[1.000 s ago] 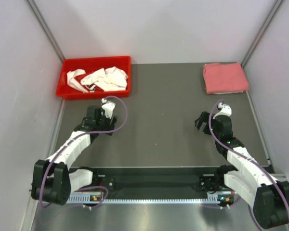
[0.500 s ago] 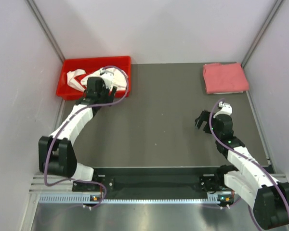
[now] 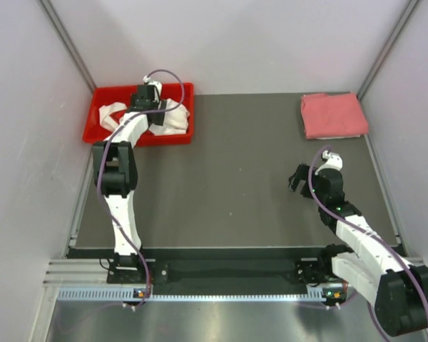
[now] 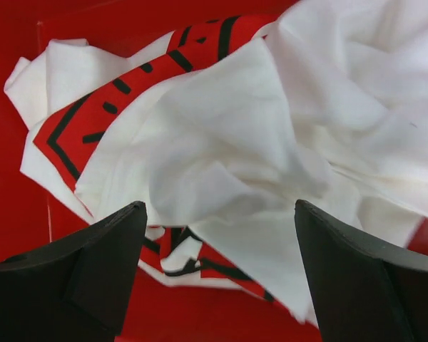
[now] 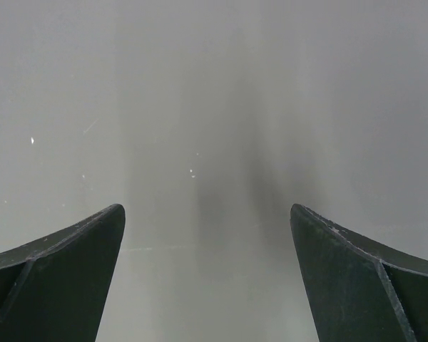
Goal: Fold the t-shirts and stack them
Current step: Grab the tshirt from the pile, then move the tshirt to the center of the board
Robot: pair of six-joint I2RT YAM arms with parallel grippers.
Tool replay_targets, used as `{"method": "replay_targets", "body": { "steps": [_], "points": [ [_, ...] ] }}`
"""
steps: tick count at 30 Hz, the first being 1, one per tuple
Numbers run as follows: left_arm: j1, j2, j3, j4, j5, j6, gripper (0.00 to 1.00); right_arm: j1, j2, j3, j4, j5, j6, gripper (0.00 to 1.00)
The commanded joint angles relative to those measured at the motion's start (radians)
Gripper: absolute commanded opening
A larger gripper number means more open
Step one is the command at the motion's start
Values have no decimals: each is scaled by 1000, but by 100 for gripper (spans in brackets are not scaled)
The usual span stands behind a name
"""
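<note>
Top external view puts this job somewhere near its start, as I read it. A pink t-shirt (image 3: 333,115) lies folded into a neat square at about 1 o'clock on the worktop (image 3: 228,178), and that looks like the start of the stack. A pale sliver shows under its near edge, but I cannot tell what it is.

The white t-shirt (image 3: 175,117), with its red and black print, sits crumpled in the red bin (image 3: 98,135) at about 11 o'clock. It is not folded, and not even out of the bin yet.

The left tool (image 3: 146,100) hangs over that bin. From its wrist camera the left tool (image 4: 219,206) has its jaws spread wide above the rumpled white t-shirt (image 4: 221,142), with nothing pinched between them.

The right tool (image 3: 297,178) waits at about 4 o'clock, well apart from both garments. Its own camera shows the right tool (image 5: 207,210) gaping wide over bare worktop (image 5: 200,107), holding nothing.

To my eye, what is left is lifting the white one out, spreading it flat, folding it, and setting it on the pink.
</note>
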Motion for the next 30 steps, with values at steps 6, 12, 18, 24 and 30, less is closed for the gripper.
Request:
{"method": "replay_targets", "body": {
  "steps": [6, 12, 18, 24, 30],
  "points": [
    [24, 112, 133, -4, -13, -10, 0, 13, 5, 68, -3, 20, -17, 100],
    [24, -104, 7, 105, 3, -32, 0, 14, -20, 88, -46, 29, -28, 100],
    [24, -371, -12, 16, 182, -23, 0, 16, -55, 116, -70, 0, -28, 100],
    [24, -603, 71, -168, 369, -32, 0, 20, -102, 176, -76, -92, -40, 100],
    [18, -813, 172, -278, 507, -73, 0, 62, -129, 243, -57, -196, -45, 100]
  ]
}}
